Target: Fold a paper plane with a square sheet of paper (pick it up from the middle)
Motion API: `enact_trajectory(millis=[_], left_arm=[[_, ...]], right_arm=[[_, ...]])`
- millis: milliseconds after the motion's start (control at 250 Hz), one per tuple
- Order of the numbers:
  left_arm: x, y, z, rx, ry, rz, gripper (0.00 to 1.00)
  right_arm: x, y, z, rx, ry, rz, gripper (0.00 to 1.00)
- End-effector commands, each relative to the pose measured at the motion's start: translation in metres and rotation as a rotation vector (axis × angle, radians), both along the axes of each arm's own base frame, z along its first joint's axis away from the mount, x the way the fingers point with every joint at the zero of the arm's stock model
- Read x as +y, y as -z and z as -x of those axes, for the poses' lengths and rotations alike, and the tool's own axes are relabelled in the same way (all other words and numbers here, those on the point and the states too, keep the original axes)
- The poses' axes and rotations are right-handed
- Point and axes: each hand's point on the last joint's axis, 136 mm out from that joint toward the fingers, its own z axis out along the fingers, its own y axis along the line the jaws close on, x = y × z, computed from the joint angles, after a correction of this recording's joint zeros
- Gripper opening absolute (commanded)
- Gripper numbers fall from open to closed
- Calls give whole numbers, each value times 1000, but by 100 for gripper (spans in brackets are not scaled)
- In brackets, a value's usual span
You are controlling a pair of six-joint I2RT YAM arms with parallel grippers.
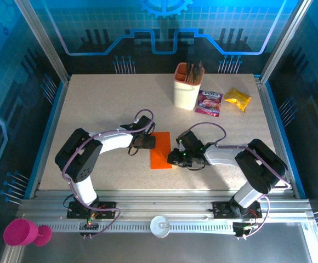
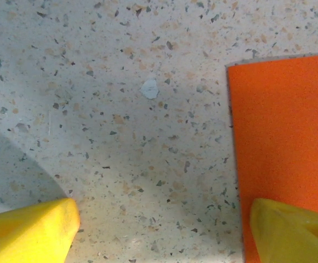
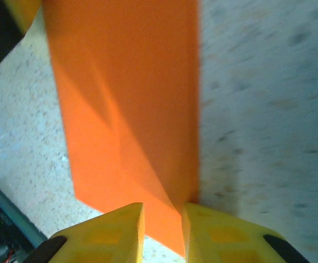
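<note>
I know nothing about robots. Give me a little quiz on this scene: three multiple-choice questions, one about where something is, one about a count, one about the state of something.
1. Where is the orange paper?
A. at the far left corner
B. on the table, between the two grippers
C. standing upright at the back

2. How many snack packets lie beside the peach cup?
A. one
B. two
C. four

3. How does the left gripper stand?
A. wide open
B. shut on the paper
C. shut on a packet

Answers:
1 B: the top view shows the sheet in the middle, with the left gripper on one side and the right gripper on the other.
2 B: a purple packet and a yellow packet.
3 A: its wrist view shows its yellow fingers far apart, with bare table between them.
</note>
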Motion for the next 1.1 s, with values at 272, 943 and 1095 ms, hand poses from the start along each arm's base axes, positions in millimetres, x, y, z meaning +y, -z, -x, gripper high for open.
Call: enact_trajectory(millis=[272, 943, 1095], left_arm=[[2, 27, 18, 84, -11, 30, 83], [0, 31, 19, 95, -10, 41, 82], [1, 31, 19, 95, -10, 41, 82]], right_arm=[[7, -11, 4, -11, -14, 0, 28], [-8, 3, 13, 10, 16, 73, 34], [-6, 8, 14, 23, 16, 78, 33]])
